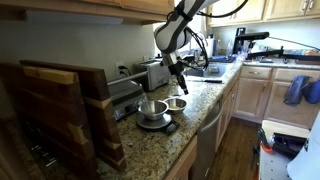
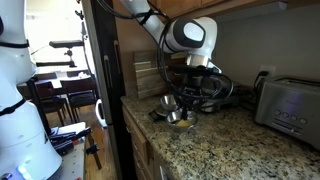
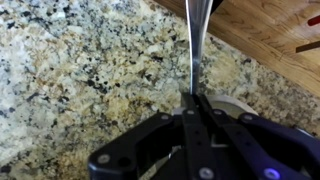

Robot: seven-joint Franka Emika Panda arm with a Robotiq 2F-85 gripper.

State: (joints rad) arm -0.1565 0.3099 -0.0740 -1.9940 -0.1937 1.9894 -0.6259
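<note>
- Over the counter (image 3: 70, 70), the gripper (image 3: 192, 100) is pinched tight on the near end of a thin metal utensil (image 3: 192, 50), with the jaws almost meeting around it.
- The utensil sticks straight out from the fingertips, clear of the granite. In an exterior view the gripper (image 1: 178, 78) hangs just above and beside a bowl (image 1: 152, 108) and a smaller bowl (image 1: 176, 103).
- It looks light and stiff, and not fragile.
- Polished metal is likely slippery, and so narrow a shaft could pivot or slide between the pads.
- The best hold is probably across the flat of the handle, a little in from its end, so that it cannot swing.
- It is slim and silver, with a bright streak of reflection down its length.
- It is narrowest at the jaws and widens toward the far end, which runs out of the wrist view, so spoon or knife cannot be told.
</note>
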